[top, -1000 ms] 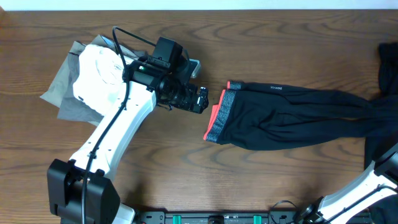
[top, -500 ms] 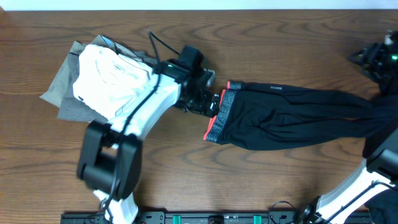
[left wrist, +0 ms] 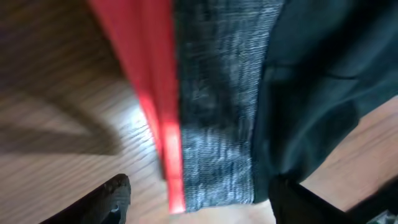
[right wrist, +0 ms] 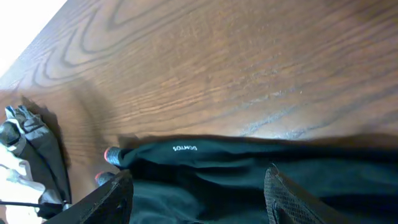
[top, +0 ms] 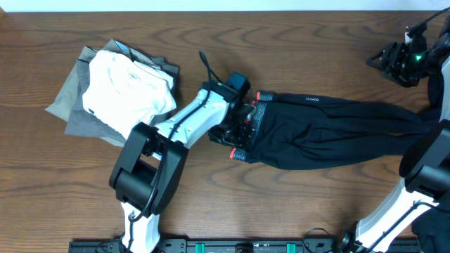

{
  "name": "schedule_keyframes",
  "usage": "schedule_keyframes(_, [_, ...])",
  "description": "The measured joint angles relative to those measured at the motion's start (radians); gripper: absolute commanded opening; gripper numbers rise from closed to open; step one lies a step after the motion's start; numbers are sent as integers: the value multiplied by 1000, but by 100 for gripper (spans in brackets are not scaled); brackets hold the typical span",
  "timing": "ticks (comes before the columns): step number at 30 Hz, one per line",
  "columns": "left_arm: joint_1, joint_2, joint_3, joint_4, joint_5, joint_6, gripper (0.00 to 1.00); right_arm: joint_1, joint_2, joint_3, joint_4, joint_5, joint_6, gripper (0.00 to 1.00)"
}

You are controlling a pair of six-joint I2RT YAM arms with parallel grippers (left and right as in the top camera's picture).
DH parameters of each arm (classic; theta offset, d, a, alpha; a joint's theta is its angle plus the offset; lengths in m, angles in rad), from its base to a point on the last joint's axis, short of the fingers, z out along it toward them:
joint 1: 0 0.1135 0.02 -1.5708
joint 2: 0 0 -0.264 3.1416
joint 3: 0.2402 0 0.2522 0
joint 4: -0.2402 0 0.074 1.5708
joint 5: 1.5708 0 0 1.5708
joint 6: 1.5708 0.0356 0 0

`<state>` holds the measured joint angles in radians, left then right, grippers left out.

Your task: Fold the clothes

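Long black leggings (top: 330, 130) lie flat across the right half of the table, their grey waistband (top: 261, 109) edged coral-red and facing left. My left gripper (top: 242, 126) is down on that waistband. In the left wrist view the waistband (left wrist: 217, 124) runs between my left gripper's (left wrist: 202, 205) two fingers; the jaws straddle its end, with a gap still showing beside the red edge. My right gripper (top: 387, 60) hangs open in the air near the far right. In its wrist view it (right wrist: 199, 199) looks down on the leggings (right wrist: 249, 177) with nothing between its fingers.
A folded white garment (top: 126, 84) rests on grey pieces (top: 70, 105) at the back left. The table's far edge (top: 225, 10) runs along the top. The left arm (top: 179, 126) stretches from the front of the table to the waistband.
My left gripper moved right, from beside the white pile onto the waistband, and its jaws have narrowed. My right gripper came into view at the far right and shifted left.
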<state>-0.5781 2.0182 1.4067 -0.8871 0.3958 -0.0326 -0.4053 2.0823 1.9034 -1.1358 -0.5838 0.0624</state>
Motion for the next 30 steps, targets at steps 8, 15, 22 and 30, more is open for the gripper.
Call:
schedule_keyframes(8, [-40,0,-55,26,-38,-19,6,0,0,0,-7,1,0,66])
schedule_keyframes(15, [-30,0,-22,-119,-92,-55,6,0,0,0,-9,1,0,66])
schedule_keyframes(22, [86,-151,109,-235,-237,-117,6,0,0,0,-25,13,0,67])
schedule_keyframes(30, [246,-369,151,-336,-300,-127,6,0,0,0,-45,70,-3,69])
